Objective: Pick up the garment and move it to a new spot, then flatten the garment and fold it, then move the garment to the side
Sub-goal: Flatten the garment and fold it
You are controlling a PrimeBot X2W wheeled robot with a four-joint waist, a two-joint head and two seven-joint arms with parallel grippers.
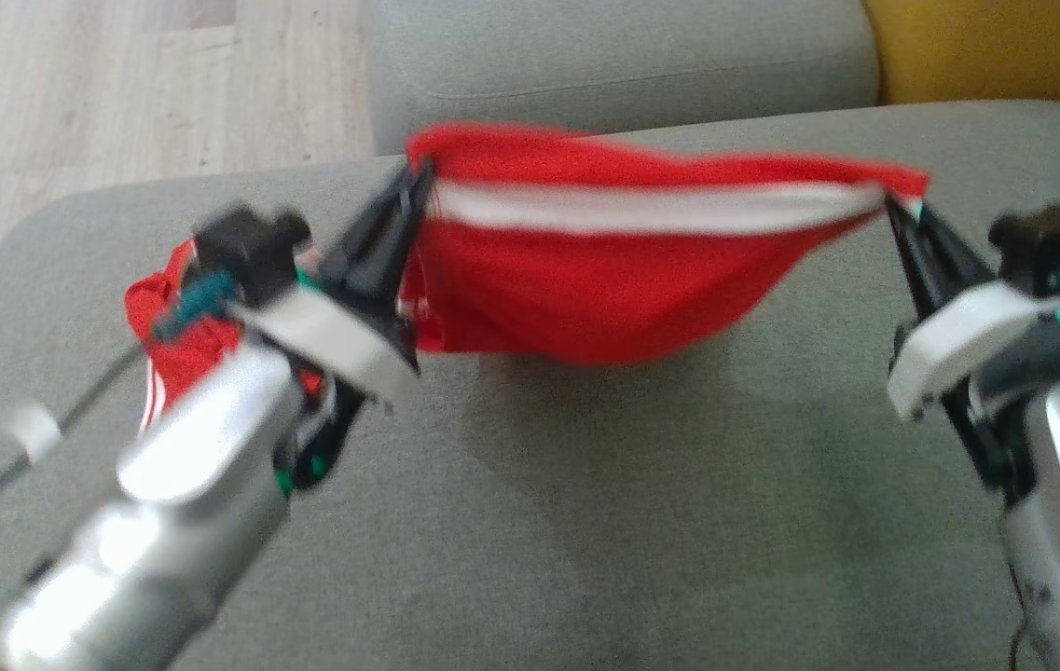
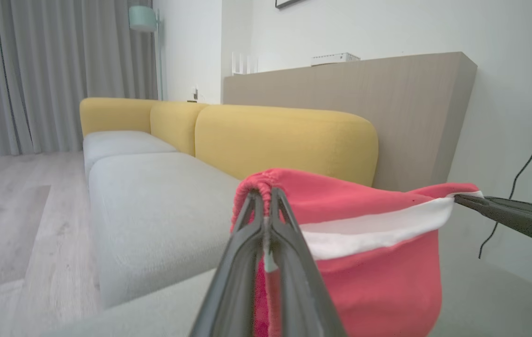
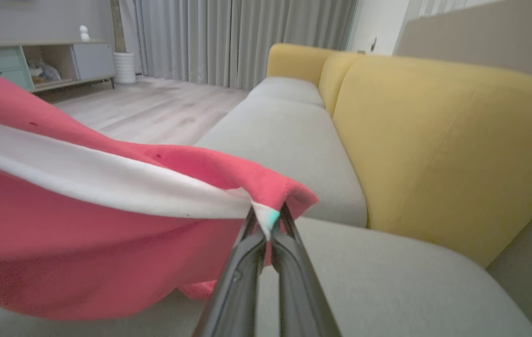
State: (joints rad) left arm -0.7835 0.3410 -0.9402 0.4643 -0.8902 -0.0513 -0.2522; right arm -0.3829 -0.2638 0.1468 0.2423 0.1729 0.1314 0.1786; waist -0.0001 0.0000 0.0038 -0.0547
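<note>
The left gripper (image 1: pixel 420 182) is pinched shut on a gathered red hem at one end of the garment (image 1: pixel 604 298). In the left wrist view its two dark fingers meet at the tips with the bunched cloth squeezed between them. The right gripper (image 1: pixel 893 200) is likewise closed tight, and in the right wrist view its tips nip the corner where the white band (image 3: pixel 106 182) ends.

Between the two grippers the garment hangs as a sagging red sling, with the white band running along its upper edge from one set of tips to the other. Its belly droops low towards the grey seat cushion (image 1: pixel 585 522) below; the blur in the head view does not let me tell whether it touches. Behind the left gripper's wrist, more red cloth with thin white stripes lies bunched on the cushion.

Beyond the fingertips of both grippers runs a second grey seat, and alongside it the yellow backrest (image 3: pixel 434 140). Out past the left gripper's outer side lies the wooden floor (image 1: pixel 119 84). Far ahead of the right gripper hang grey curtains (image 3: pixel 247 37). Behind the backrest, the left wrist view shows a wooden panel (image 2: pixel 364 89) against the white wall.
</note>
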